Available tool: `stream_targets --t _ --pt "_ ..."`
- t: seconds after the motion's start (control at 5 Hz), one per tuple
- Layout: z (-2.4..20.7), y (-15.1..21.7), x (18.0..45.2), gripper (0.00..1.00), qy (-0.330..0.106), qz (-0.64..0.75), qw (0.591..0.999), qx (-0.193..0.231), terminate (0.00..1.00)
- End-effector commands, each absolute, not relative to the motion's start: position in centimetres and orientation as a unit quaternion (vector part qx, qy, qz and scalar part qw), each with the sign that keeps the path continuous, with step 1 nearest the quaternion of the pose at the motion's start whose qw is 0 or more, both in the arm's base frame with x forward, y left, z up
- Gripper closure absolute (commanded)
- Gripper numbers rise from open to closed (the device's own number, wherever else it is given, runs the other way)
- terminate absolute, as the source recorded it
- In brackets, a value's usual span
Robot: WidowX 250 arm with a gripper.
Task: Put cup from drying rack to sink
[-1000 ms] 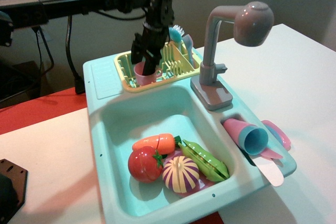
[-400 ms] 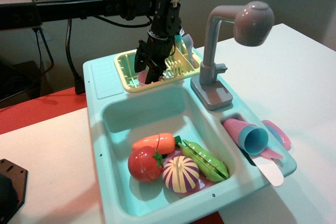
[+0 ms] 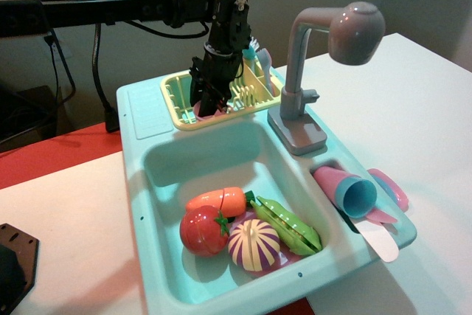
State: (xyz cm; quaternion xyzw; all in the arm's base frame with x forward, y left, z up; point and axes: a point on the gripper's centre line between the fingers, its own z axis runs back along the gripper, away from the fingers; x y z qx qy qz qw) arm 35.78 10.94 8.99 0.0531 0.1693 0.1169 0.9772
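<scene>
The pale yellow drying rack (image 3: 175,99) sits on the back ledge of the turquoise sink (image 3: 156,182). My black gripper (image 3: 207,102) is lowered into the rack, right over the small pink cup (image 3: 209,115). Only a sliver of the cup's pink rim shows below the fingers. The fingers stand around or in the cup, but the gripper body hides how far they are closed. The sink's basin lies directly in front of the rack.
The basin holds a toy tomato (image 3: 203,231), a carrot (image 3: 218,200), a green pea pod (image 3: 289,223) and a striped purple onion (image 3: 253,245). A grey-mauve faucet (image 3: 299,71) stands right of the rack. A pink tumbler (image 3: 345,189) lies in the side compartment. Blue utensils (image 3: 254,54) stand in the rack.
My gripper has moved slightly right and down into the rack, so it now covers most of the cup that showed clearly a second ago. The cup has not left the rack.
</scene>
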Motion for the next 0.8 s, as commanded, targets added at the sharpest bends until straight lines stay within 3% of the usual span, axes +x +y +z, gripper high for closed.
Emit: stream_targets --t 0.0,0.2,0.6 --pt "12.9 11.4 36.3 1.0 0.111 0.133 0.983 0.062 0.0" --pt "13.3 11.5 36.6 1.0 0.104 0.135 0.983 0.069 0.0" --pt "18.6 10.6 37.7 1.0 0.044 0.122 0.99 0.06 0.0"
